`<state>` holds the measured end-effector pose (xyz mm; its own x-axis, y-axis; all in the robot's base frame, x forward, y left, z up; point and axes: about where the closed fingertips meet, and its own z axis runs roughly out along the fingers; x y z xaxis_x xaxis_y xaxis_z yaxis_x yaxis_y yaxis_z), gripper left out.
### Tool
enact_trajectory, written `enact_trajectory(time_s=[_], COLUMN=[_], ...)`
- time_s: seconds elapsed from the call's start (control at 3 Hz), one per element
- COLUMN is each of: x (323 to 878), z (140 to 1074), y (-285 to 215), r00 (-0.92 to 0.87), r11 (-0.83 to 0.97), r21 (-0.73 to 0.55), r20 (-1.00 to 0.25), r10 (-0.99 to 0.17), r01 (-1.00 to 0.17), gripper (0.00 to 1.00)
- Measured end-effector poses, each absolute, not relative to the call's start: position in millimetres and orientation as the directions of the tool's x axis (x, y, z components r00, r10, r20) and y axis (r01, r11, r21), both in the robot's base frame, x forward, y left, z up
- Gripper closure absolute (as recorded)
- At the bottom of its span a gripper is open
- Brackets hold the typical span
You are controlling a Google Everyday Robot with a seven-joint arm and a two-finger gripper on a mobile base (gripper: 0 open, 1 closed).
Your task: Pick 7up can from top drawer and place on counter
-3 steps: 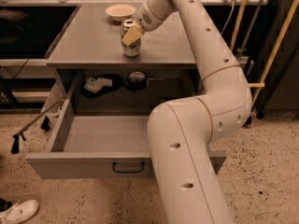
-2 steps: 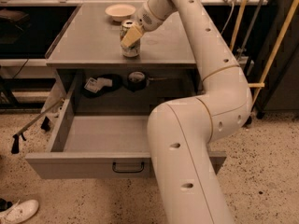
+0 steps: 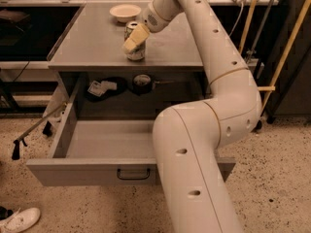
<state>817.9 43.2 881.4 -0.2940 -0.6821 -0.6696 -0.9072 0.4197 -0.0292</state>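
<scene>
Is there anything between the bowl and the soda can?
No, just a thin strip of bare counter between the bowl and the 7up can, seen in the camera view. The claw is at the can's front.

Speckled floor [image 3: 272, 178] is spreading beneath — a white shoe [image 3: 19, 220] is lying near left, yellow poles [image 3: 289, 47] are leaning at right, dark shelves [image 3: 22, 62] are standing far left.

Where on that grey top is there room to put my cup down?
The counter is bare left of the can and in front of the bowl. It is crowded around the can, where the gripper sits and the arm reaches over. The drawer also has bare floor near its front.
</scene>
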Motion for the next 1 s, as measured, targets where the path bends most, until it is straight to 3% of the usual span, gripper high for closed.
enact_trajectory(time_s=[0.67, 1.0], x=[804, 795], z=[912, 965], y=[22, 0], r00=[-0.34, -0.387], r11=[0.467, 0.571], r21=[-0.005, -0.009], r20=[-0.679, -0.726], r10=[-0.65, -0.569], r01=[-0.884, -0.821], gripper=[0.0, 0.0])
